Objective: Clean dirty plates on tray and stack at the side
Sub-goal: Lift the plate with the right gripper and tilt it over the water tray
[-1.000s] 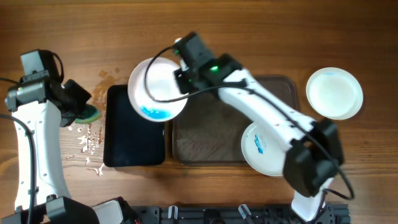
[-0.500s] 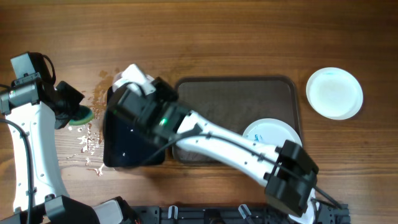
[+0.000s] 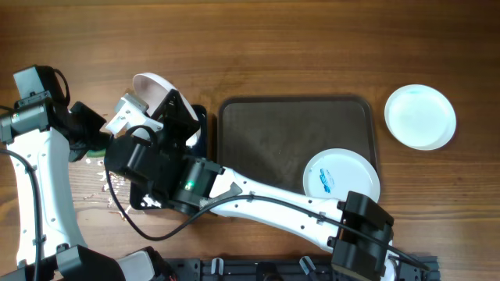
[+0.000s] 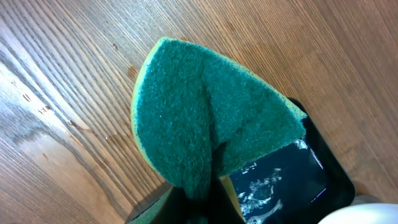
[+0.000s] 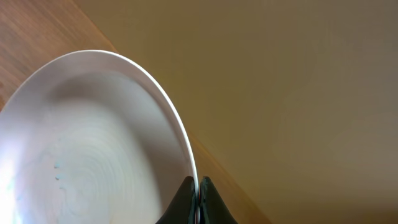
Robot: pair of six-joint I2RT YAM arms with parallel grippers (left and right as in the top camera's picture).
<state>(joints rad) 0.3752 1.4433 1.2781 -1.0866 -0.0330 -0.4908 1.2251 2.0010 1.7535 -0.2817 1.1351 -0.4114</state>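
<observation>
Right gripper: fingers narrow, pinched on the rim of a round white plate. The plate is off the table, tipped steeply on edge. Its face carries only faint bluish specks in the right wrist view.

Left gripper: fingers clamped on a green scouring sponge with a yellow backing. The sponge is folded between them, its rough side outward.

Landmark: small glossy black rectangular tray, with water on its floor.
- The held plate hangs above the far edge of the black tray.
- The sponge sits just off the black tray's left edge, above the wooden table, which is wet there.
- The large dark grey-brown rectangular tray lies just beside the black tray, on its right.
- A second white plate, smeared blue at centre, rests in the near right corner of that large tray, well away from the black tray.
- A third white plate, of faint tint, sits on the wood beyond it.

Governing relation: the held plate lies right of the sponge and near it. It appears to turn its open face towards the left arm, so the left arm is the one to reach it.

Judgement: wiping is the step in hand, and one dirty plate is left.
</observation>
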